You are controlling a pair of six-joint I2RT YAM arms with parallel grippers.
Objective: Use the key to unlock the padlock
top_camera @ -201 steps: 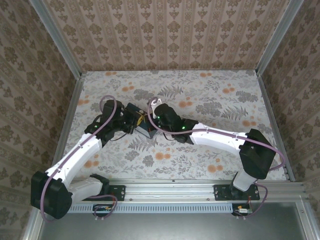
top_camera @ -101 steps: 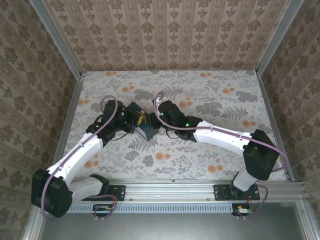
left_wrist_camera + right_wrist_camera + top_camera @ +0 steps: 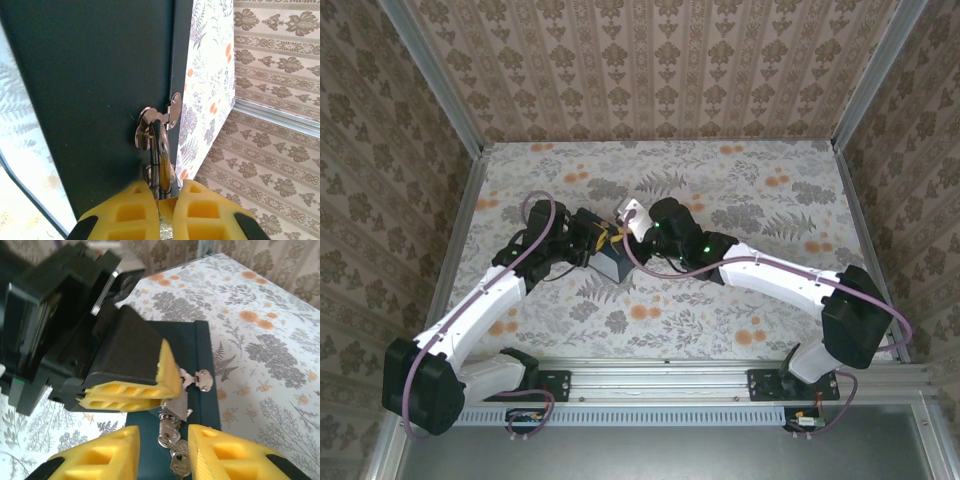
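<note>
Unlocking stage: left end effector (image 3: 160, 192) is clamping the padlock (image 3: 160, 167) while right end effector (image 3: 163, 445), jaws apart, is straddling the key (image 3: 169, 432); gripping and twisting it should follow.

Your left arm (image 3: 480, 300) reaches forward and inward, and your left gripper (image 3: 160, 186) is pinched tight on the padlock (image 3: 161, 150). Your right arm (image 3: 780, 280) stretches inward to meet it; your right gripper (image 3: 162, 437) sits just beside the left one, pads parted, gripping nothing.
</note>
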